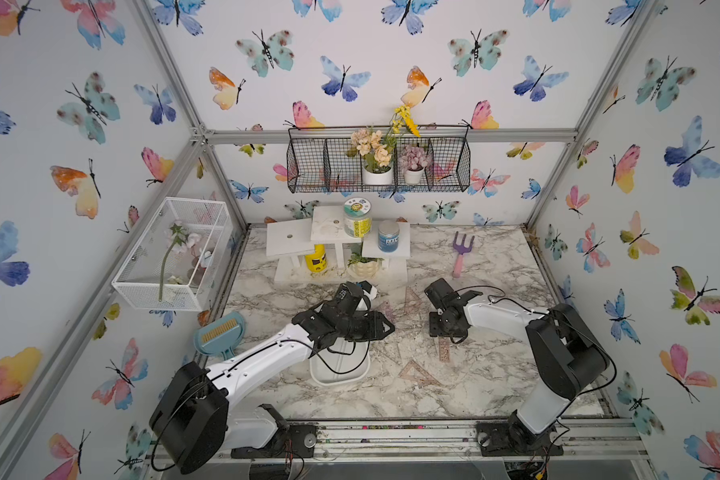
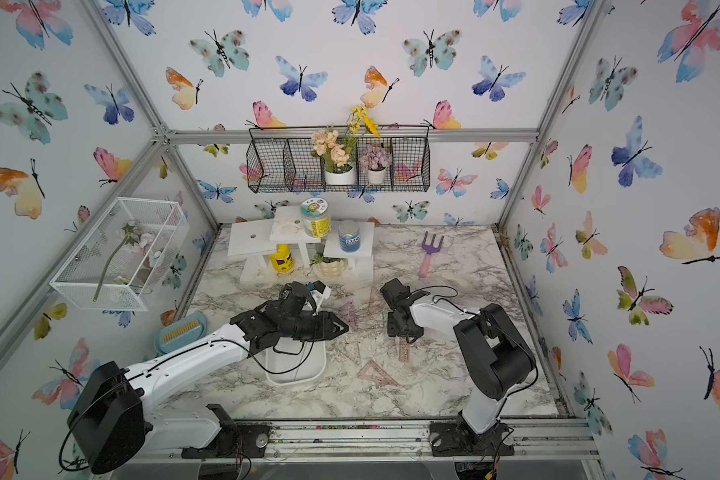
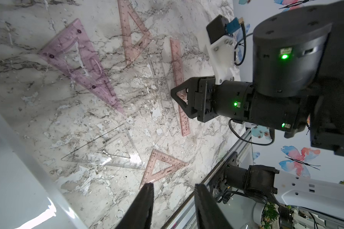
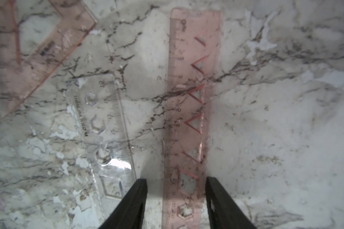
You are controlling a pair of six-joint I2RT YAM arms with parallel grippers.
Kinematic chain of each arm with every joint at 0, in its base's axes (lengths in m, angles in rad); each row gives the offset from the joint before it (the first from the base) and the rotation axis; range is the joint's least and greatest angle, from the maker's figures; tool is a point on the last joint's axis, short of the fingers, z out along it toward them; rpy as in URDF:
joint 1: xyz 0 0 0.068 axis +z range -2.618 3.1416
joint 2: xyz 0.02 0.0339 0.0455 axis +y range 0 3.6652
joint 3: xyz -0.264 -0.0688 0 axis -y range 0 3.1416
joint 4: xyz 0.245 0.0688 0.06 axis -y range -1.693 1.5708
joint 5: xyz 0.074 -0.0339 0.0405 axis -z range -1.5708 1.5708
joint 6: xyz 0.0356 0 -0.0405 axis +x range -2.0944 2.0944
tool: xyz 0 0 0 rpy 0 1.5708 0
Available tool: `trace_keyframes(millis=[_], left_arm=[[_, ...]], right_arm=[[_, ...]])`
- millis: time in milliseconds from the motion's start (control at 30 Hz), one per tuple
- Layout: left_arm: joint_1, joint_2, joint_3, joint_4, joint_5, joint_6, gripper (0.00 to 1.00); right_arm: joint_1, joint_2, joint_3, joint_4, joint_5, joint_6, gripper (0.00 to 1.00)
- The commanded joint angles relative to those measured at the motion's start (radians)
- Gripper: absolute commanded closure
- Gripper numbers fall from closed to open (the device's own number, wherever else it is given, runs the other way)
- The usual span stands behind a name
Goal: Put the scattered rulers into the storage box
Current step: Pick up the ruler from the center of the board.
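Several transparent rulers lie scattered on the marble table. The left wrist view shows a purple set square [image 3: 81,65], a pink set square [image 3: 133,33], a clear set square [image 3: 109,150], a small pink set square [image 3: 163,166], a clear straight ruler [image 3: 163,93] and a pink straight ruler [image 3: 180,85]. My right gripper [image 4: 176,179] points down and stands open astride that pink straight ruler [image 4: 189,99], which lies flat on the table. My left gripper [image 3: 174,185] is open and empty, reaching out over the white storage box [image 1: 337,374], whose far part is hidden under the left arm.
A purple-and-pink garden fork [image 1: 460,253] lies at the back right. A white stepped stand with jars [image 1: 337,245] fills the back middle. A blue brush [image 1: 221,334] sits by the left wall under a white mesh cage [image 1: 175,253]. A black wire basket [image 1: 377,162] hangs on the back wall.
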Motion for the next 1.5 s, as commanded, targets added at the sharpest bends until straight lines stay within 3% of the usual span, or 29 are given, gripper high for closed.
trace_keyframes(millis=[0,1467], left_arm=[[-0.007,-0.027,-0.010,0.003,0.018,-0.004,0.61],[-0.014,-0.017,-0.021,0.012,0.017,-0.005,0.61]], right_arm=[[-0.004,-0.019,0.002,-0.041,-0.002,-0.006,0.47],[-0.003,-0.006,-0.003,-0.017,-0.039,-0.006,0.48]])
